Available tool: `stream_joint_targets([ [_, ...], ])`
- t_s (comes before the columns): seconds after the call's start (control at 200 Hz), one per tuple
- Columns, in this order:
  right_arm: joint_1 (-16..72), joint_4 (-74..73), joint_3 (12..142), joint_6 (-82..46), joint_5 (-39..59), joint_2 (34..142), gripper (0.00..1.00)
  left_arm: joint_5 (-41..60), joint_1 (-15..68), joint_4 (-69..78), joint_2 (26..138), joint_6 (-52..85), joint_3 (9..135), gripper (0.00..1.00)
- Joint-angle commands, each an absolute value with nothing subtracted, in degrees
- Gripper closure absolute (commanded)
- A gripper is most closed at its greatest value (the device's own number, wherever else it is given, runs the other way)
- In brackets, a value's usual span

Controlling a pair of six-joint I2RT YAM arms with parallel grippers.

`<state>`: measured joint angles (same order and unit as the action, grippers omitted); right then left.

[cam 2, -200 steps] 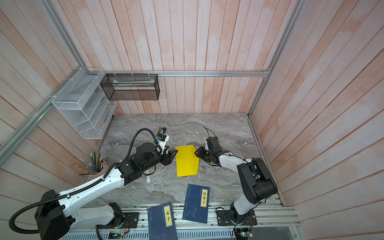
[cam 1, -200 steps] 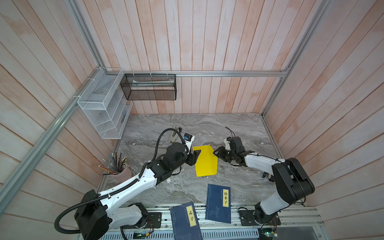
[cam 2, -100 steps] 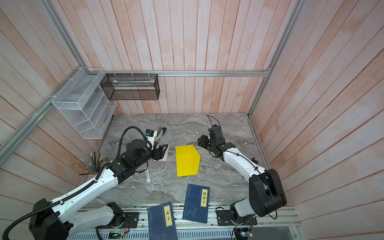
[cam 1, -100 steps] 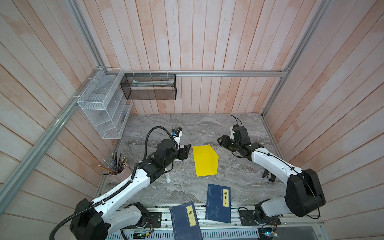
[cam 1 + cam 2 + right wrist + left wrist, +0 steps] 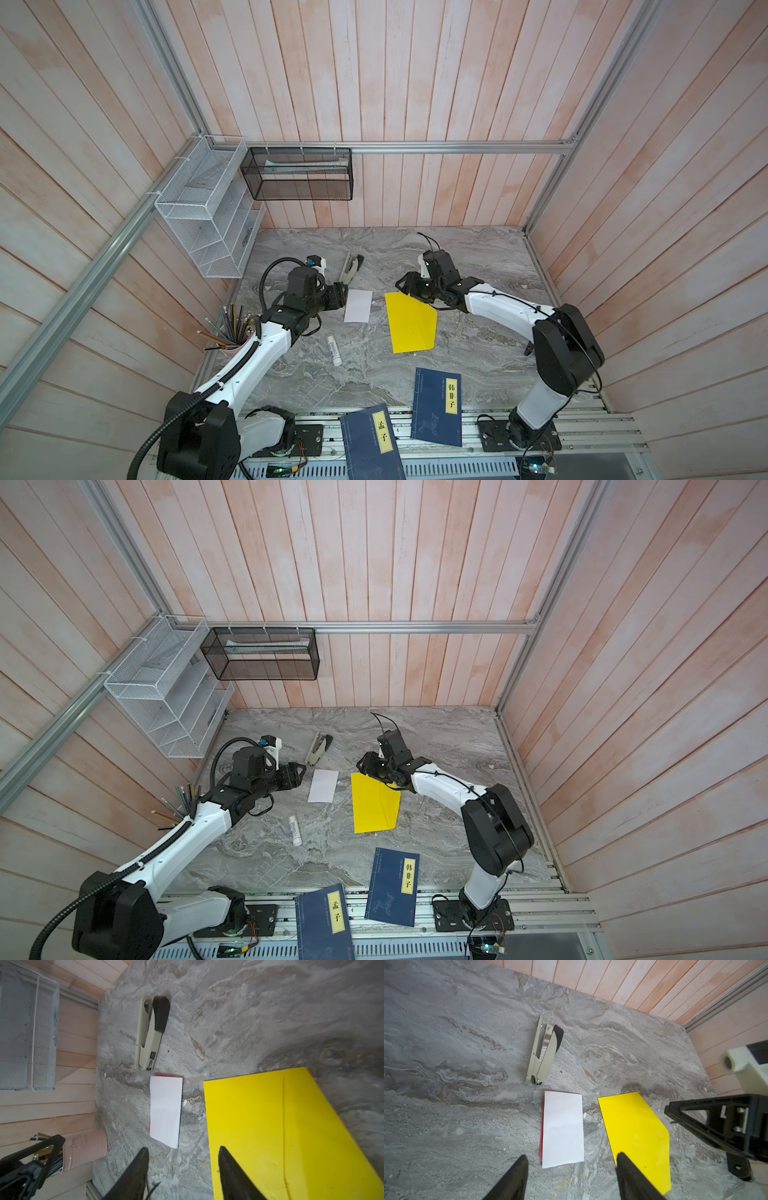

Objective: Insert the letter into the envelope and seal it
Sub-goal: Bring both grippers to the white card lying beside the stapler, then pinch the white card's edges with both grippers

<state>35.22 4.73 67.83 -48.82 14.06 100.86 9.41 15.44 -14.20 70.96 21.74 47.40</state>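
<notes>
Pale pinkish wooden plank walls close the space on three sides; in both top views the boards run upright at the back and slant on the sides. A silver aluminium rail crosses the back wall, with matching rails rising at the corners. A white wire-mesh rack hangs on the left wall, and a black mesh basket hangs on the back wall just beside it. The counter is grey veined marble. The light is soft and even.
</notes>
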Motion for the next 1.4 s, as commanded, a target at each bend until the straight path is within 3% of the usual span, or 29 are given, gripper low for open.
stream_joint_targets([
  [0.0,37.0,2.3,71.6,-50.7,16.9,104.9,0.48,13.8,13.8,-14.1,73.9,23.4,47.0,0.31],
  [0.435,40.2,0.7,81.6,-51.8,21.3,119.3,0.58,23.0,9.1,-7.4,87.8,25.9,47.1,0.27],
  [0.78,40.3,-0.5,86.2,-51.9,23.7,125.9,0.90,27.8,8.6,-4.6,97.4,25.5,49.1,0.31],
  [0.92,40.3,-0.4,88.0,-51.9,25.2,128.0,0.97,29.0,8.4,-4.3,99.2,25.2,49.5,0.33],
  [1.391,40.3,0.9,88.7,-51.4,26.5,132.0,1.00,37.8,7.2,-2.7,103.6,26.1,49.7,0.47],
])
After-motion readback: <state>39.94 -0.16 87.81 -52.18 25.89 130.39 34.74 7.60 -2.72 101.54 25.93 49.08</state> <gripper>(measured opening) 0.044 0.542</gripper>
